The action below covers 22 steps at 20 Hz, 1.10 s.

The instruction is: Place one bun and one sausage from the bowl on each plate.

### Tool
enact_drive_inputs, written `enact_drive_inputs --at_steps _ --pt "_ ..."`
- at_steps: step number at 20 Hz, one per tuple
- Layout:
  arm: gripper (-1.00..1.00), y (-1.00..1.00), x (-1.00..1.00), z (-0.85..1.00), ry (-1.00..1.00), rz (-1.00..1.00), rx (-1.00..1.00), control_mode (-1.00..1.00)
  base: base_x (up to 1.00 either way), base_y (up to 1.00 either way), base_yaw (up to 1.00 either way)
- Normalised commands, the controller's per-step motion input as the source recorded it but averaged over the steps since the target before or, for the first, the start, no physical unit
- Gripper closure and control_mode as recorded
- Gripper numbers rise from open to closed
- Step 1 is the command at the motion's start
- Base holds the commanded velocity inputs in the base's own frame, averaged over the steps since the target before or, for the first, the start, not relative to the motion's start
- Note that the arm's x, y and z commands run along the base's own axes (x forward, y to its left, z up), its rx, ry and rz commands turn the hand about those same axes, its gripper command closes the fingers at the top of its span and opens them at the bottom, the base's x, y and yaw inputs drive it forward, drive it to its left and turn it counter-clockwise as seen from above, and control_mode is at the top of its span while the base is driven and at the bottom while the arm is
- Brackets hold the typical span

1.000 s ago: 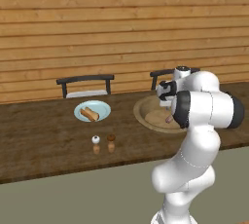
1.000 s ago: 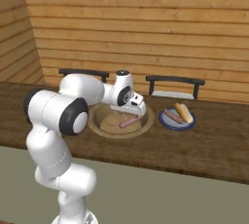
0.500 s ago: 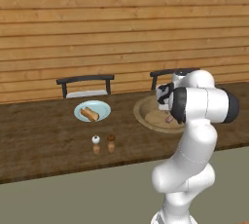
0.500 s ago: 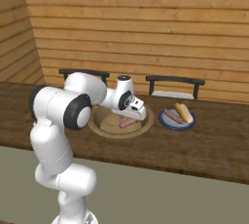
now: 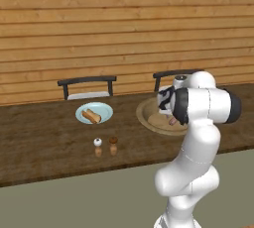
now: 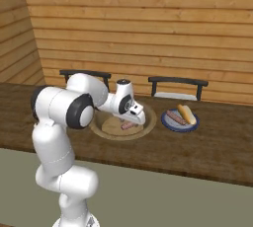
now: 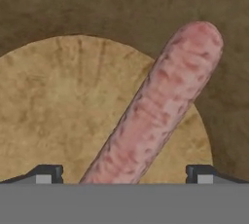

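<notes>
A: Gripper?

B: I have the gripper [image 7: 124, 172] low inside the bowl [image 6: 106, 131], jaws spread wide, nothing held. In my hand view one fingertip [image 7: 48, 173] sits at 8 o'clock and the other at 4, with the sausage [image 7: 155, 113] lying between them, running from 6 up toward 1 o'clock.

A: Touching it?

B: Can't tell.

A: Bowl?

B: On the table [image 5: 39, 147], in front of a chair [image 6: 178, 84]. From the right base view the sausage [image 6: 129, 126] lies in the bowl just under the hand.

A: Plate?

B: Plate [image 5: 94, 112] at 9 o'clock of the bowl in the left base view, already carrying a bun [image 6: 187, 114]. Salt and pepper shakers [image 5: 105, 146] stand at 6 o'clock of it, apart from it.
</notes>
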Motion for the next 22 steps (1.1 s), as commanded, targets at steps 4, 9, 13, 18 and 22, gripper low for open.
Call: enact_drive_inputs --at_steps 4,9,13,18,22 --pt "-1.00 0.00 0.00 -0.37 0.00 -0.08 0.00 -1.00 0.00 0.00 0.00" --pt "-1.00 0.03 0.00 -0.21 0.00 -0.06 0.00 -1.00 0.00 0.00 0.00" --pt "1.00 0.00 0.00 -0.19 0.00 -0.07 0.00 -1.00 0.00 0.00 0.00" --pt "1.00 0.00 0.00 -0.08 0.00 -0.04 0.00 -1.00 0.00 0.00 0.00" --pt "1.00 0.00 -0.04 0.00 0.00 -0.02 0.00 -1.00 0.00 0.00 0.00"
